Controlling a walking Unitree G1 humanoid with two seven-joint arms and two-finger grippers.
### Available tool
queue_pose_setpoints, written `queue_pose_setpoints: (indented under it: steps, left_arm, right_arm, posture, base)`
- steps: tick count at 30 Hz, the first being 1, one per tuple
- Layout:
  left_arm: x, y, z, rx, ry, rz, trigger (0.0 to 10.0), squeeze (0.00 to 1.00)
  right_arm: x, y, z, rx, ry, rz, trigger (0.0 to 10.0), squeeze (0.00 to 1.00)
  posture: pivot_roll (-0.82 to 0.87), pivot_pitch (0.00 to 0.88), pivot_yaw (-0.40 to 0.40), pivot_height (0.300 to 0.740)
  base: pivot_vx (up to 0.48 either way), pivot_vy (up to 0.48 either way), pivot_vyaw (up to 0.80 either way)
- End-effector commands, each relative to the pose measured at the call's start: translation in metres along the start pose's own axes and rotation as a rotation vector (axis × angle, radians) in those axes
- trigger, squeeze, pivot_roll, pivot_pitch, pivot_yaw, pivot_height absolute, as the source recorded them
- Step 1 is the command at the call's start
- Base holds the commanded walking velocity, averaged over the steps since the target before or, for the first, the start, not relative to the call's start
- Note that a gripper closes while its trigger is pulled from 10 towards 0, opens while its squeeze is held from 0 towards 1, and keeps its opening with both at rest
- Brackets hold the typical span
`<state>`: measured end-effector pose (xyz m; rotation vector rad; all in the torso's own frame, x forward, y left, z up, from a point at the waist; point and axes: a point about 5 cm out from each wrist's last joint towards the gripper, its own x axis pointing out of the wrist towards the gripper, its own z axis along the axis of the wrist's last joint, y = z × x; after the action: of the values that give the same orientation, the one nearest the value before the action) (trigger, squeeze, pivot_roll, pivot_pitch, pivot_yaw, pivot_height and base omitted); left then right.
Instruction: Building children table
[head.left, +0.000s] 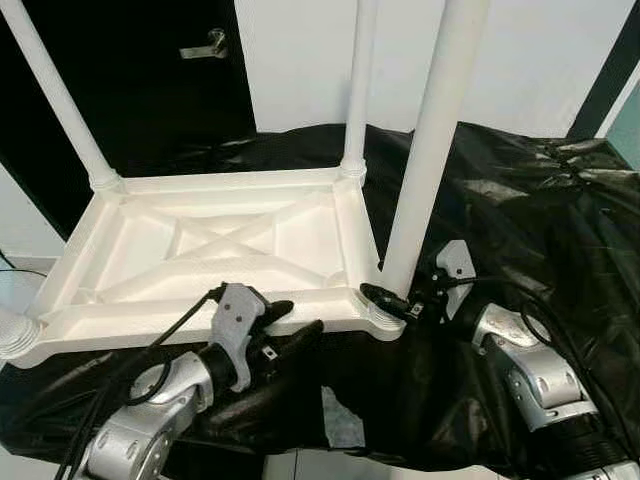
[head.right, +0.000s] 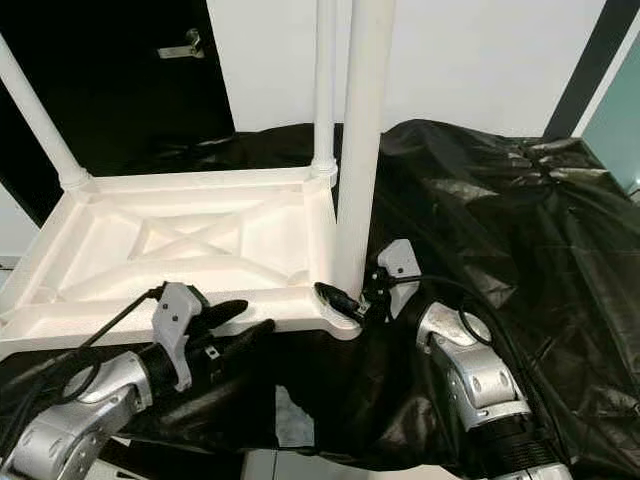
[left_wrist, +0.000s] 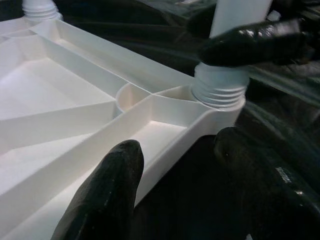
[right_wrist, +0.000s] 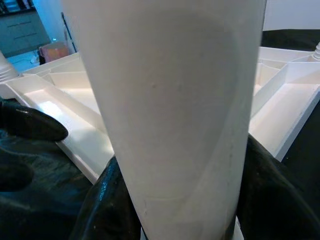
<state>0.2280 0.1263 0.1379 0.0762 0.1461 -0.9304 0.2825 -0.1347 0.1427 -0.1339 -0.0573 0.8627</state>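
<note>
A white plastic table top (head.left: 200, 240) lies upside down on a black sheet (head.left: 520, 200). Two white legs stand in its far corners, one on the left (head.left: 55, 95) and one on the right (head.left: 360, 80). A third leg (head.left: 425, 150) stands upright at the near right corner, its threaded base (left_wrist: 220, 87) in the socket. My right gripper (head.left: 395, 300) is shut on this leg just above the socket. At the near edge, my left gripper (head.left: 290, 322) is open astride the rim, one finger (left_wrist: 107, 190) on the rim and the other (left_wrist: 260, 185) outside it.
A fourth leg stands at the near left corner of the top. Behind stand a dark door with a metal handle (head.left: 205, 45) and a white wall. The sheet has a tear (head.left: 345, 420) near the front edge.
</note>
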Motion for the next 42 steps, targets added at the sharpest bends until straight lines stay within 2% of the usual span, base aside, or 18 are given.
queue_pose_setpoints:
  steps: [1, 4, 6, 7, 9, 13, 15, 17, 20, 28, 31, 32, 33, 39, 40, 42]
  left_arm:
    - [0.001, -0.009, 0.001, 0.034, 0.006, -0.233, 10.0, 0.0]
    - [0.006, -0.006, 0.004, 0.037, -0.006, -0.221, 10.0, 0.0]
    - [0.006, -0.005, 0.005, 0.037, -0.007, -0.22, 10.0, 0.0]
    - [0.008, -0.005, 0.005, 0.048, -0.01, -0.226, 10.0, 0.0]
    - [0.011, -0.006, 0.006, 0.057, -0.017, -0.231, 10.0, 0.0]
    - [0.013, -0.005, 0.007, 0.059, -0.02, -0.226, 10.0, 0.0]
    - [0.015, -0.004, 0.007, 0.063, -0.024, -0.217, 10.0, 0.0]
    - [0.015, -0.004, 0.007, 0.063, -0.024, -0.217, 10.0, 0.0]
    - [0.016, -0.004, 0.006, 0.067, -0.023, -0.212, 10.0, 0.0]
    - [0.016, -0.004, 0.006, 0.067, -0.023, -0.212, 10.0, 0.0]
    - [0.016, -0.002, 0.005, 0.07, -0.021, -0.214, 10.0, 0.0]
    - [0.017, 0.0, 0.006, 0.072, -0.021, -0.216, 10.0, 0.0]
    - [0.017, 0.001, 0.006, 0.079, -0.019, -0.214, 10.0, 0.0]
    - [0.018, 0.004, 0.008, 0.088, -0.021, -0.209, 10.0, 0.0]
    - [0.018, 0.005, 0.007, 0.091, -0.021, -0.208, 10.0, 0.0]
    - [0.017, 0.005, 0.007, 0.091, -0.021, -0.209, 10.0, 0.0]
  right_arm:
    - [0.001, 0.002, -0.004, 0.01, 0.006, -0.012, 0.0, 0.0]
    - [0.004, 0.0, -0.005, 0.005, -0.006, -0.159, 0.0, 0.0]
    - [0.005, -0.001, -0.006, 0.002, -0.004, -0.189, 0.0, 0.0]
    - [0.006, 0.0, -0.004, 0.02, -0.029, -0.236, 10.0, 0.0]
    - [0.007, 0.002, -0.002, 0.059, -0.052, -0.315, 10.0, 0.0]
    - [0.007, 0.004, -0.001, 0.042, -0.063, -0.376, 10.0, 0.0]
    - [0.006, 0.007, -0.002, 0.051, -0.052, -0.48, 10.0, 0.0]
    - [0.006, 0.007, -0.002, 0.051, -0.052, -0.48, 10.0, 0.0]
    - [0.006, 0.019, -0.008, 0.087, -0.028, -0.625, 10.0, 0.0]
    - [0.006, 0.019, -0.008, 0.087, -0.028, -0.625, 10.0, 0.0]
    - [0.007, 0.02, -0.012, 0.09, 0.005, -0.712, 10.0, 0.0]
    - [0.006, 0.019, -0.013, 0.078, 0.008, -0.735, 10.0, 0.47]
    - [0.005, 0.018, -0.011, 0.072, -0.003, -0.732, 10.0, 1.0]
    - [-0.006, 0.009, -0.006, 0.053, -0.049, -0.669, 10.0, 1.0]
    - [-0.015, 0.0, -0.002, 0.029, -0.066, -0.568, 10.0, 1.0]
    - [-0.018, -0.003, -0.001, 0.025, -0.067, -0.532, 10.0, 1.0]
  posture:
    - [0.0, 0.0, -0.016, 0.74]
    - [0.01, 0.0, -0.016, 0.74]
    - [0.01, 0.0, -0.016, 0.74]
    - [0.01, 0.0, -0.026, 0.74]
    - [0.01, 0.0, -0.026, 0.74]
    - [0.01, 0.0, -0.025, 0.74]
    - [0.0, 0.0, -0.019, 0.74]
    - [0.0, 0.0, -0.019, 0.74]
    - [0.0, 0.0, -0.007, 0.74]
    - [0.0, 0.0, -0.007, 0.74]
    - [-0.02, 0.0, 0.011, 0.74]
    - [-0.02, 0.0, 0.009, 0.74]
    - [-0.02, 0.0, 0.009, 0.74]
    - [-0.02, 0.0, 0.006, 0.74]
    - [-0.01, 0.0, -0.003, 0.74]
    - [-0.01, 0.0, -0.003, 0.74]
  base:
    - [0.0, 0.0, 0.0]
    - [0.0, 0.0, 0.0]
    - [0.0, 0.0, 0.0]
    - [0.0, 0.0, 0.0]
    - [0.0, 0.0, 0.0]
    - [0.0, 0.0, 0.0]
    - [0.0, 0.0, 0.0]
    - [0.0, 0.0, 0.0]
    - [0.0, 0.0, 0.0]
    - [0.0, 0.0, 0.0]
    - [0.0, 0.0, 0.0]
    - [0.0, 0.0, 0.0]
    - [0.0, 0.0, 0.0]
    - [0.0, 0.0, 0.0]
    - [0.0, 0.0, 0.0]
    - [0.0, 0.0, 0.0]
